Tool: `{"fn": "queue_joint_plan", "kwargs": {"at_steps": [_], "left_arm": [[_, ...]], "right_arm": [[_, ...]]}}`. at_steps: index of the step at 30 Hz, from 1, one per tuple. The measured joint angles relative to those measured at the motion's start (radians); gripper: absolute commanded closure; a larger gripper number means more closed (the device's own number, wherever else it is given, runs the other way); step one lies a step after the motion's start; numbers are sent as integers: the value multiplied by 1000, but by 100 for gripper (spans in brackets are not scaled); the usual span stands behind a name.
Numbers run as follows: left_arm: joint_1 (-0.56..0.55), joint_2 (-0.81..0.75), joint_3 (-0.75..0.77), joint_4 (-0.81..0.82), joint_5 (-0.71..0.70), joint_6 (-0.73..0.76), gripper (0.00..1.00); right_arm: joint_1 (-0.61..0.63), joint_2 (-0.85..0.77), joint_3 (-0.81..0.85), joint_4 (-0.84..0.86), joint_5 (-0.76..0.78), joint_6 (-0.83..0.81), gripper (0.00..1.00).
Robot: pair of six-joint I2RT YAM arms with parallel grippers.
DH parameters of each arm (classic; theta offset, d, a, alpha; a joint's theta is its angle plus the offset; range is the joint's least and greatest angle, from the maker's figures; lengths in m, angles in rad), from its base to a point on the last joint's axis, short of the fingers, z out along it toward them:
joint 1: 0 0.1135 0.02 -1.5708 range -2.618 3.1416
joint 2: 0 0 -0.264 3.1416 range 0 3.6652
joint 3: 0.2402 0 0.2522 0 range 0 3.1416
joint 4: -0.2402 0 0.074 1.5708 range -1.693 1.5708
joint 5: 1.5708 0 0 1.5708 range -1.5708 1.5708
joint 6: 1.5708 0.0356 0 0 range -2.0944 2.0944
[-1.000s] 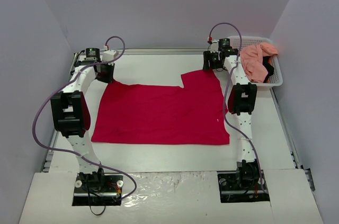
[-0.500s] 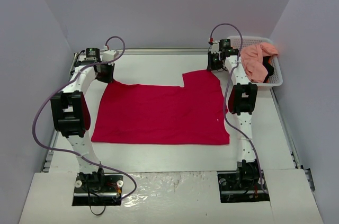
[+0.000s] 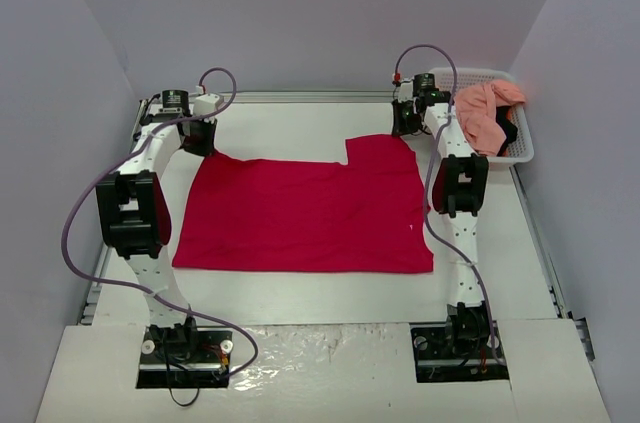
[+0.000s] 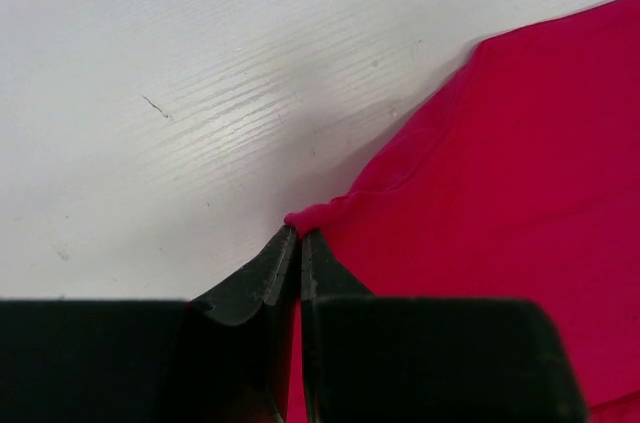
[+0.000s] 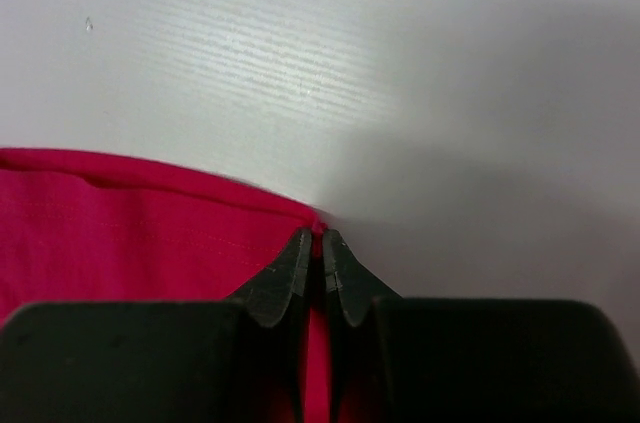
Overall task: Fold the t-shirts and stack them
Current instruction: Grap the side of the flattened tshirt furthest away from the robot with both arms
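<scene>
Red shirt (image 3: pixel 310 213) lying flat on the table (image 3: pixel 300 288), left hand (image 4: pixel 298 235) pinching its far left corner, right hand (image 5: pixel 320 236) pinching its far right corner, pink shirt (image 3: pixel 478 113) sitting in the basket (image 3: pixel 524 151) just right of it.

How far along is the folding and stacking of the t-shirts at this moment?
Done: the red t-shirt lies spread flat on the table. In hand: the left gripper and the right gripper are each shut on a far corner of it, seemingly ready to fold it. Left: the fold itself, then the pink t-shirt, which lies crumpled in the white basket with a black garment. No stack exists yet.
</scene>
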Motion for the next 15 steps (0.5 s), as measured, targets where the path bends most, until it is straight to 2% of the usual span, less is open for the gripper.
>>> {"fn": "queue_joint_plan", "kwargs": {"at_steps": [6, 15], "left_arm": [[0, 3, 5, -5, 2, 1, 98], [9, -68, -49, -8, 10, 3, 98]], "right_arm": [[10, -123, -134, -29, -1, -30, 100], [11, -416, -314, -59, -34, -57, 100]]}}
